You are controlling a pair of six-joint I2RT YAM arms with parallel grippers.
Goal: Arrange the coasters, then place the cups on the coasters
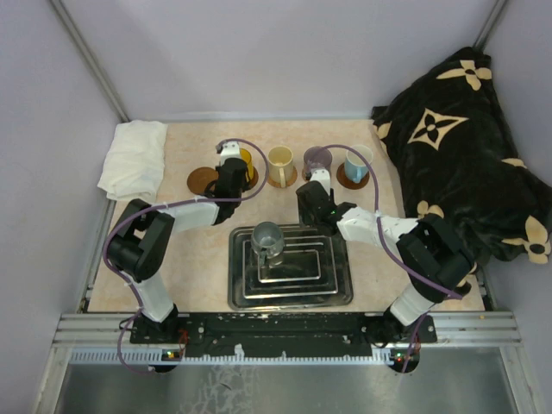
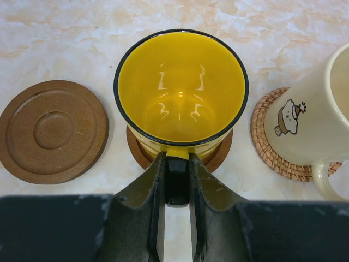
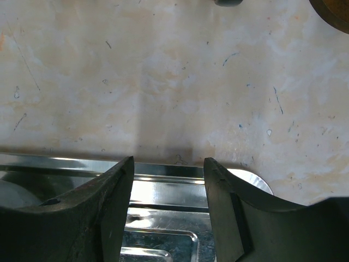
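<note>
Just ahead of left gripper (image 2: 177, 183): orange-yellow cup (image 2: 180, 87) on coaster (image 2: 221, 155), handle pinched in narrow jaws | step: cup placement | next: release, back off | right gripper (image 3: 168, 166) parted, empty, over tray (image 3: 163, 188); grey cup (image 1: 267, 237) pending

Pale grey walls (image 1: 259, 52), marbled beige tabletop (image 1: 200, 252)

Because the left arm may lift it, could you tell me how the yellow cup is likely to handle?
The yellow cup looks glazed and glossy, so probably rigid, breakable and slippery. The left claw pinches only its handle, so it may tilt when lifted.
</note>
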